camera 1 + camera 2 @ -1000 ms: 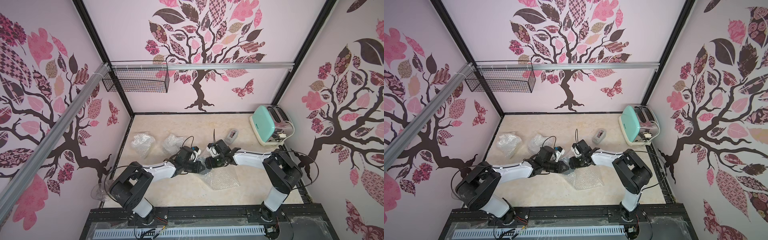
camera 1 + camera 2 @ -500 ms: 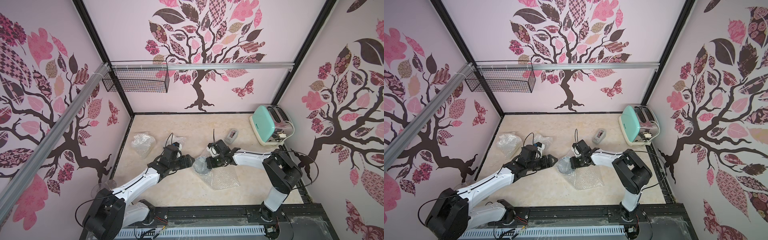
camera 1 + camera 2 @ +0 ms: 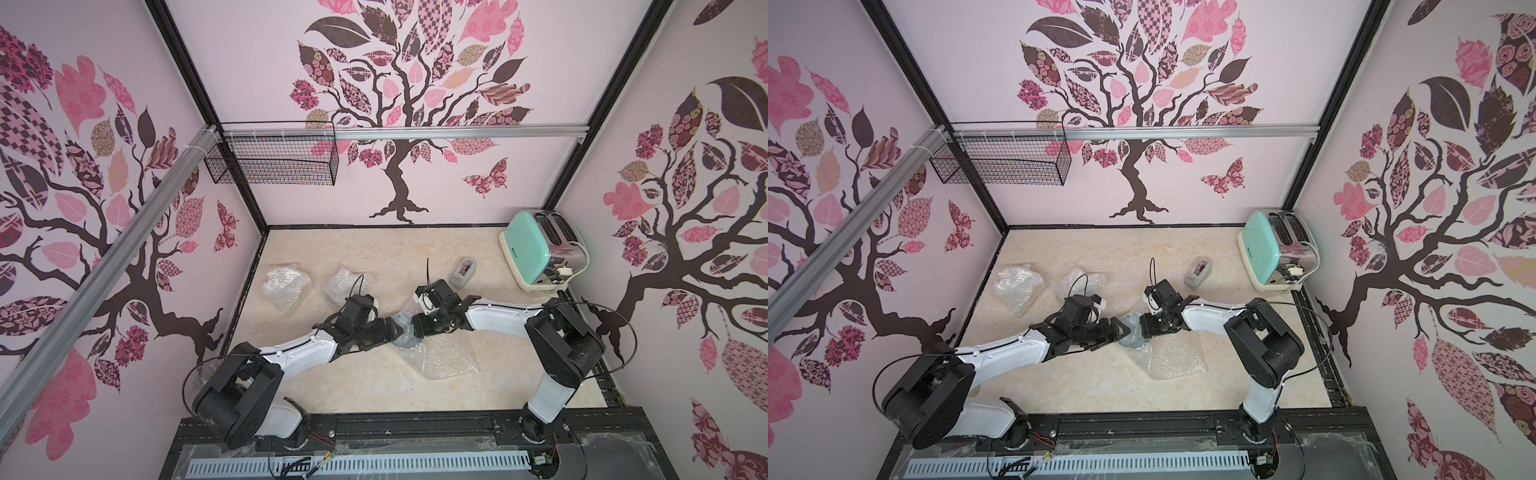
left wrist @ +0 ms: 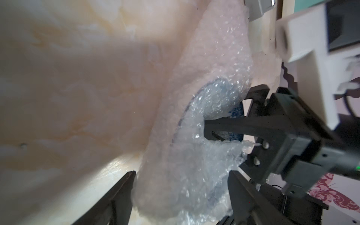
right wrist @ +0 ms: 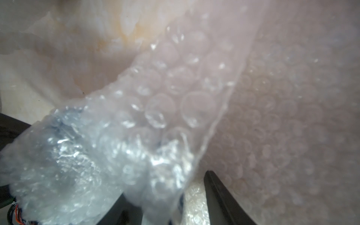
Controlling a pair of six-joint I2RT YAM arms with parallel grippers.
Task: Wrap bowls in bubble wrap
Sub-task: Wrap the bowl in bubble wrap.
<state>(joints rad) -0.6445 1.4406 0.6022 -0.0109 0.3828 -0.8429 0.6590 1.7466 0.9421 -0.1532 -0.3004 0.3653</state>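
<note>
Near the middle of the bench [image 3: 374,249], a blue-and-white bowl [image 3: 402,335] is steadied on its bubble wrap [image 3: 451,359] by the right hand [image 3: 417,325], clamped on the rim, presumably so that loose wrap can be folded over by the left hand [image 4: 181,175], spread open alongside.

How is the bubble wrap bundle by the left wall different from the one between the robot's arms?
The side bundle is whitish all over; the middle bundle shows blue through it. The side bundle sits untouched; the middle bundle has the right gripper holding it. Both are crumpled bubble wrap on the table.
</note>
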